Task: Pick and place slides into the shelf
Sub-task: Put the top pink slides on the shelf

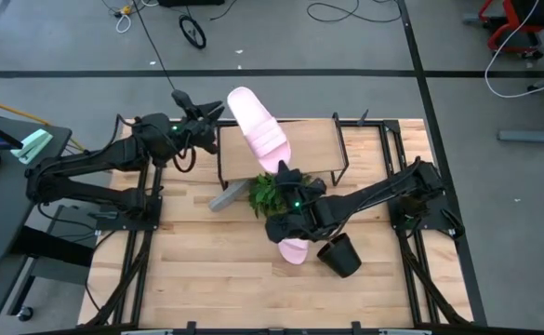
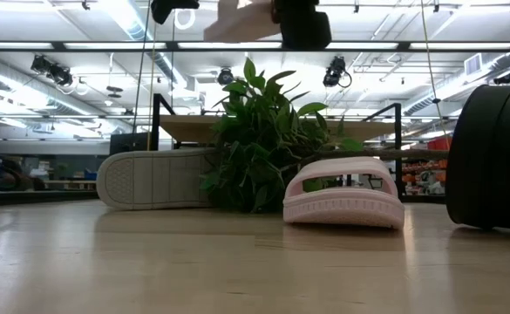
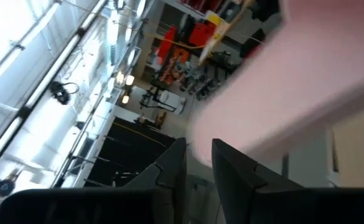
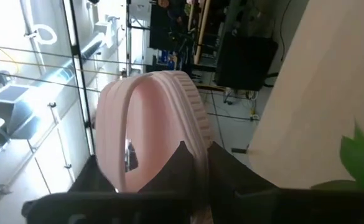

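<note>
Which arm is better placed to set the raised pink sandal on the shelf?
Right: the right gripper grips the raised pink slide above the shelf. The left gripper only hovers beside it.

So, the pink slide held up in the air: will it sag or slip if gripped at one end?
Probably fairly stiff: the raised slide juts straight from the right pincer, gripped at one end only. Likely light, since that narrow pinch carries it. It may pivot or slip: only its ribbed sole edge is pinched.

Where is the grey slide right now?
High view: the grey slide lies on the table left of the plant, at the shelf's front edge.
</note>
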Robot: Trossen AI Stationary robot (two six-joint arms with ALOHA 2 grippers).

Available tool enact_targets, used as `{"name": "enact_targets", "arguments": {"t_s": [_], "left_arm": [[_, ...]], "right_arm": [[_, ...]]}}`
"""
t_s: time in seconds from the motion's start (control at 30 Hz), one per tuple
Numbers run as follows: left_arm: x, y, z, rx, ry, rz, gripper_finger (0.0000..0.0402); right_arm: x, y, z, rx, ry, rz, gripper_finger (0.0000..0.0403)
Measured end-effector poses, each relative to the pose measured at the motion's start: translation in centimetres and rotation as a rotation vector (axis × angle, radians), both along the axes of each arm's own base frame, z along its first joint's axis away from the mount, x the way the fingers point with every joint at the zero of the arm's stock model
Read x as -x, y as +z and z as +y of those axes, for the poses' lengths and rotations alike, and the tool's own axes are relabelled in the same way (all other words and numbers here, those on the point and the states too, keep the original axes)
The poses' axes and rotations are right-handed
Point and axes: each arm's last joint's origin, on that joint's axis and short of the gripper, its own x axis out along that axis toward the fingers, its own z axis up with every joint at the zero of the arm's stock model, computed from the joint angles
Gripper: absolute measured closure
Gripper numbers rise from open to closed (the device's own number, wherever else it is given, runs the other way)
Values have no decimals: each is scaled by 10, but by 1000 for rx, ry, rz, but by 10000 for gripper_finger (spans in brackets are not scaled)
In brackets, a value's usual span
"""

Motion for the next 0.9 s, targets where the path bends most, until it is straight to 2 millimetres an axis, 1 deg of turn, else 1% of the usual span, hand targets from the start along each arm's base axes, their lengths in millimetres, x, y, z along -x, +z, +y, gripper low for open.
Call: {"name": "enact_targets", "arguments": {"t_s": [0.13,0.23,0.33,0.5,0.57,0.7,0.77,0.83,0.9], "left_arm": [[7,3,3,-4,13,-15,323],[11,6,6,-7,22,-28,320],[13,6,8,-8,30,-31,317],[14,7,9,-11,34,-31,316],[14,7,9,-20,30,-21,319],[14,7,9,-43,27,6,326],[14,7,9,-44,28,7,328],[15,7,9,-45,28,7,328],[15,8,8,-46,27,3,326]], "right_arm": [[-3,-2,1,-1,-7,-25,376],[-11,-3,6,-33,1,-122,377],[-17,-7,9,-49,3,-179,377],[-23,-17,8,-51,-1,-182,378],[-24,-19,2,-49,-15,-176,378],[-19,-27,-26,-43,-76,-176,378],[-15,-31,-36,-47,-101,-210,378],[-9,-37,-40,-53,-111,-245,378],[0,-48,-43,-53,-110,-234,378]]}}
